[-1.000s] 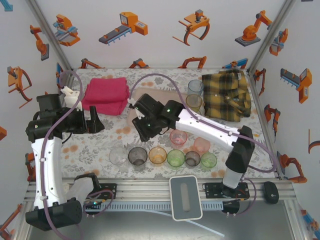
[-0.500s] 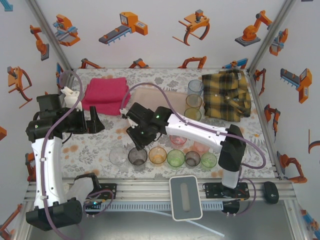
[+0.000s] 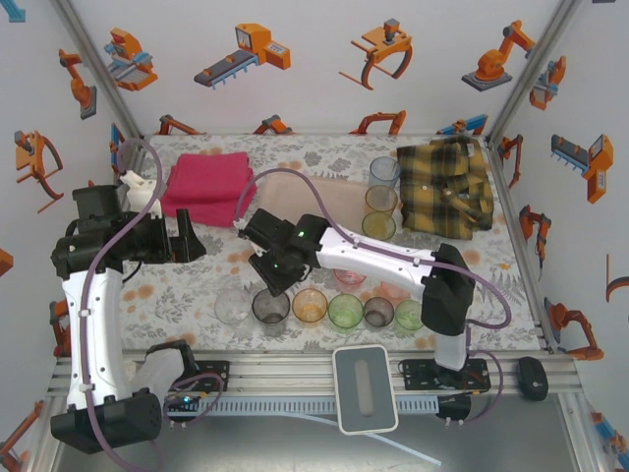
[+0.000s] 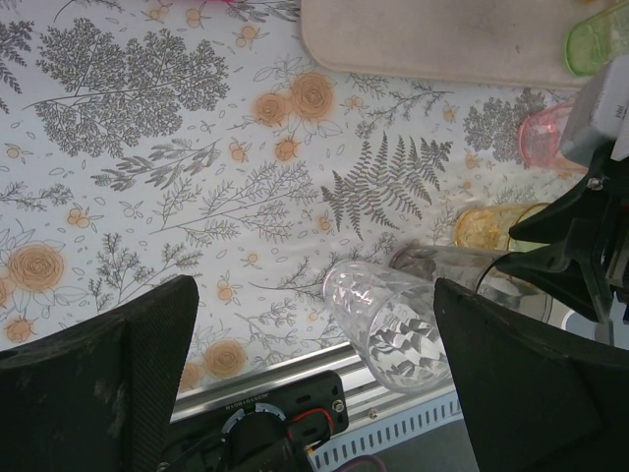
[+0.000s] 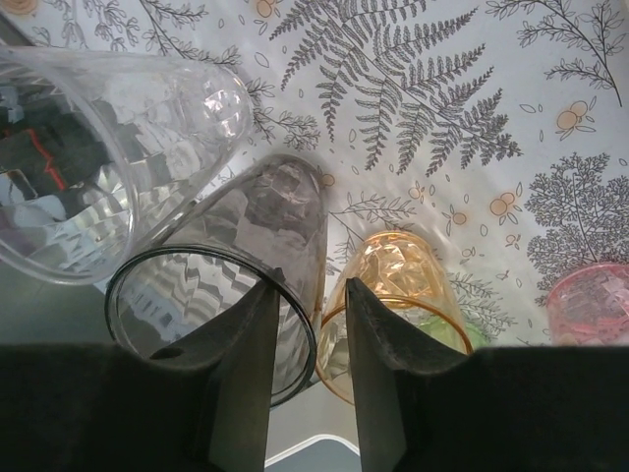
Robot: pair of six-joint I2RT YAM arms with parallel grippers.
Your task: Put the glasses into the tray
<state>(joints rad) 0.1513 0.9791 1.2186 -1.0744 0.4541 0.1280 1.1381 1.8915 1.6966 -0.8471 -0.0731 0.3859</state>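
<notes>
The pale pink tray (image 3: 314, 197) lies at the back centre, with blue (image 3: 383, 171), orange (image 3: 380, 201) and green (image 3: 378, 226) glasses standing at its right end. A row of glasses lines the near edge: clear (image 3: 234, 306), smoky grey (image 3: 270, 307), orange (image 3: 310, 305), green (image 3: 346, 311) and others. My right gripper (image 3: 272, 283) is down at the smoky grey glass (image 5: 246, 295); its fingers (image 5: 378, 364) straddle that glass's right wall, one inside the rim, one over the orange glass (image 5: 403, 285), with a gap still between them. My left gripper (image 3: 187, 236) hovers wide open at the left, holding nothing.
A folded magenta towel (image 3: 208, 185) lies back left and a yellow-black plaid shirt (image 3: 447, 185) back right. Two pink glasses (image 3: 393, 287) stand behind the front row. The clear glass (image 4: 393, 324) sits beside the table's metal rail (image 4: 295, 369). A white pad (image 3: 366, 386) rests on the near frame.
My right arm has swung left and toward the near edge, coming down onto the smoky grey glass, and its jaws have narrowed. The left arm has not moved.
</notes>
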